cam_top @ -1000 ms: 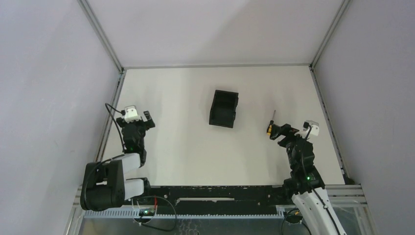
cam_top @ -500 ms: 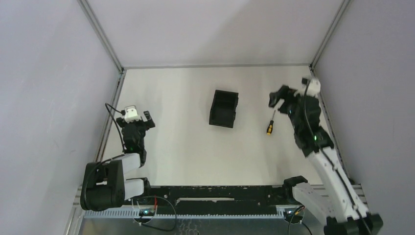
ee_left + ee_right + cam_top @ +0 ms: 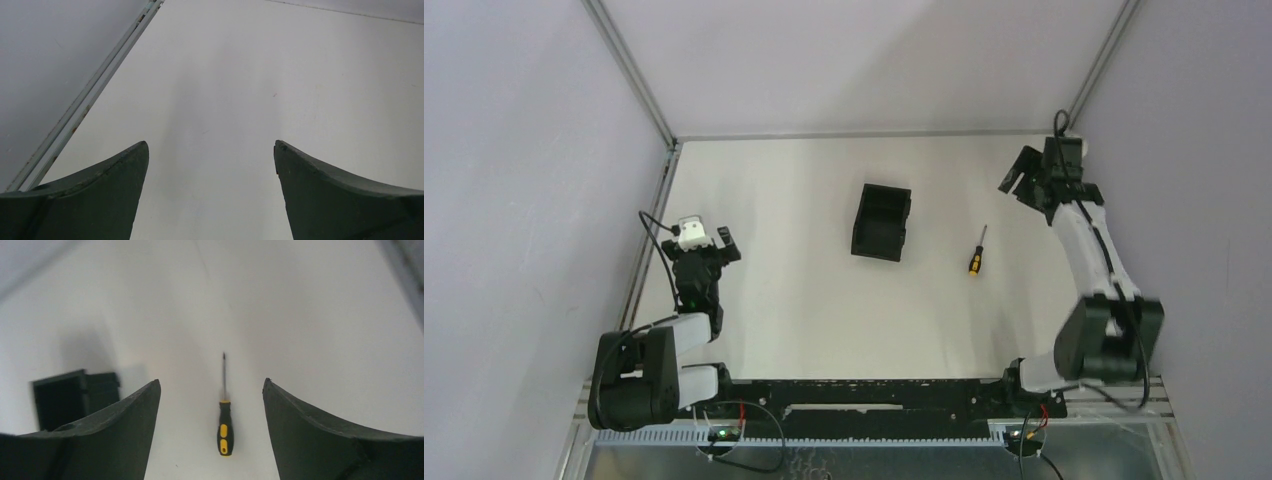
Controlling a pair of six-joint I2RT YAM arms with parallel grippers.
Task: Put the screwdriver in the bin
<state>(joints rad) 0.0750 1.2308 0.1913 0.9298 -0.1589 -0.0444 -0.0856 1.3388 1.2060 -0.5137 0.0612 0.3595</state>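
The right claw (image 3: 1016, 176) is no longer at the screwdriver (image 3: 976, 252). A second ago it sits right against the yellow-and-black handle. Half a second ago it hangs just beyond the tip of the shaft. Now it is well apart from the screwdriver, beyond it and off to its right, close to the far right corner of the counter (image 3: 784, 300). The right arm, folded low on the near side of the screwdriver a second ago, now stretches far past it along the counter's right edge. The handle, crowded by the claw a second ago, now lies wholly uncovered.
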